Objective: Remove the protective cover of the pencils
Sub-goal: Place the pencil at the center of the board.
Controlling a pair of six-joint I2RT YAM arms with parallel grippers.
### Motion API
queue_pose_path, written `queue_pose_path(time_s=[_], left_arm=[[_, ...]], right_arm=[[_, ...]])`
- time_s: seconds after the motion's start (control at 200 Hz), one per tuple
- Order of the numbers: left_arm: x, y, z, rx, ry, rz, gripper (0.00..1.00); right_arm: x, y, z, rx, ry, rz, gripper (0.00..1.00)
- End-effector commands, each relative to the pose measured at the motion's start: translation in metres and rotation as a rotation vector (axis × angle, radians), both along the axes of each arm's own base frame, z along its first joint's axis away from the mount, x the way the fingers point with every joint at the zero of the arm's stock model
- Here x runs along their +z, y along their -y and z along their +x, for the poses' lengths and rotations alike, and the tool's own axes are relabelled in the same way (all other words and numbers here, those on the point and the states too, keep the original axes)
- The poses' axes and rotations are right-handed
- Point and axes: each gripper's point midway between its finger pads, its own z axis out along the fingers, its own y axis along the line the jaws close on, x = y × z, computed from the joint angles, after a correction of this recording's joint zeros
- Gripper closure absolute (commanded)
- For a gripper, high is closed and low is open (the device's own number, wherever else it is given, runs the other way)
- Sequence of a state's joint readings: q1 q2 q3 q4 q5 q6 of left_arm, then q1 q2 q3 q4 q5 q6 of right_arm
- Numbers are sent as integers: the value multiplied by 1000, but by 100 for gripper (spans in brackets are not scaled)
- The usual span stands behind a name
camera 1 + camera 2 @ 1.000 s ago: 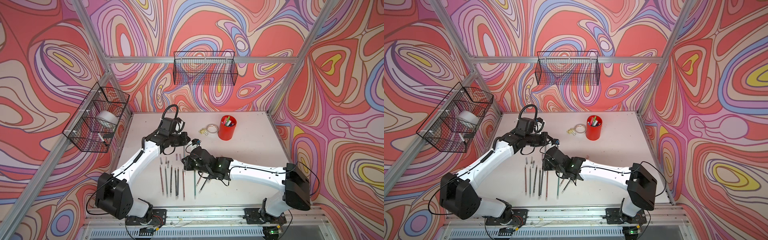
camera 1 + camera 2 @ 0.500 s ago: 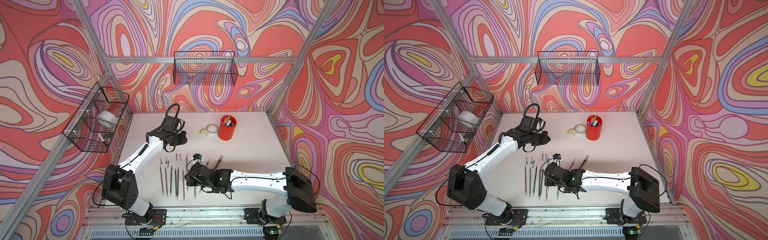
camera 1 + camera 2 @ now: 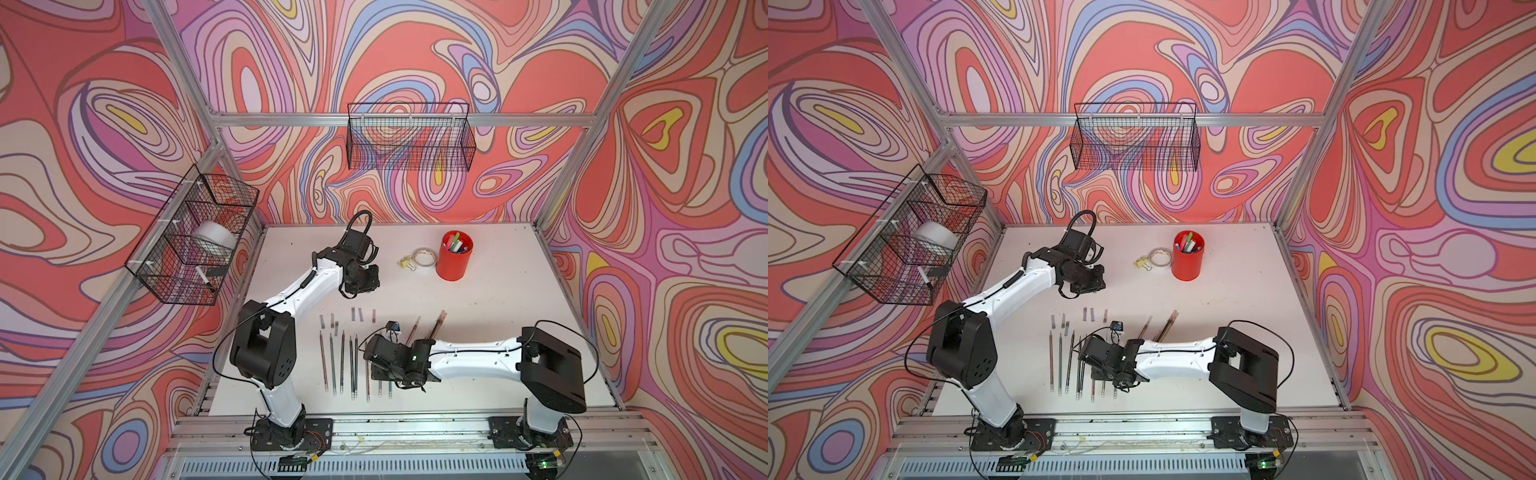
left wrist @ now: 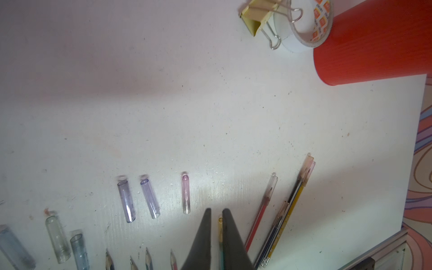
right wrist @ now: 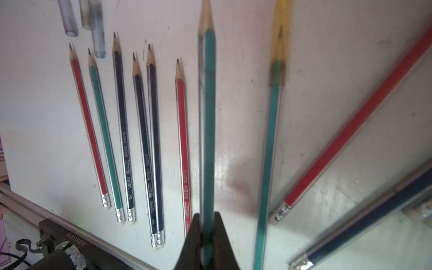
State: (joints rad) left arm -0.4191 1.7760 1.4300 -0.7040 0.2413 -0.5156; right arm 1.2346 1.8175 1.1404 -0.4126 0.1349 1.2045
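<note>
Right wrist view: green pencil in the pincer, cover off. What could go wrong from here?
1. The right pincer grips the green pencil with a long length of shaft sticking out ahead. On set-down it may pivot or roll onto the red pencil beside it.
2. The capped green pencil lies close on the other side. Lowering could nudge it and spoil the next grasp.

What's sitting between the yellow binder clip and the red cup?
A roll of tape lies flat between the binder clip and the red cup. The left wrist view shows it best, and it is also visible in both top views.
</note>
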Motion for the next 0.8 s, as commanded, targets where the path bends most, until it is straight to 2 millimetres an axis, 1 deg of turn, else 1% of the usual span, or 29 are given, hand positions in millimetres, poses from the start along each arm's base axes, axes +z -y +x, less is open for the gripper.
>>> queue_pose_path(time_s=[0.0, 0.115, 0.25, 0.421, 0.531, 0.696, 0.796], left_arm=[[-15, -8, -12, -8, -87, 77, 100], [-26, -17, -13, 12, -131, 145, 100], [-36, -22, -16, 18, -167, 178, 100], [-45, -27, -18, 20, -205, 221, 100], [-53, -24, -19, 10, -233, 217, 100], [-64, -23, -20, 2, -275, 229, 100], [-68, -24, -22, 0, -295, 238, 100]], right_arm=[[-11, 0, -5, 5, -40, -32, 100], [-21, -1, -5, 8, -69, -48, 100], [-31, 1, -6, 6, -98, -64, 100], [-34, -1, -6, 7, -110, -68, 94], [-37, 1, -7, 8, -119, -80, 89], [-36, 2, -7, 4, -119, -77, 86], [-35, 4, -6, -3, -113, -81, 82]])
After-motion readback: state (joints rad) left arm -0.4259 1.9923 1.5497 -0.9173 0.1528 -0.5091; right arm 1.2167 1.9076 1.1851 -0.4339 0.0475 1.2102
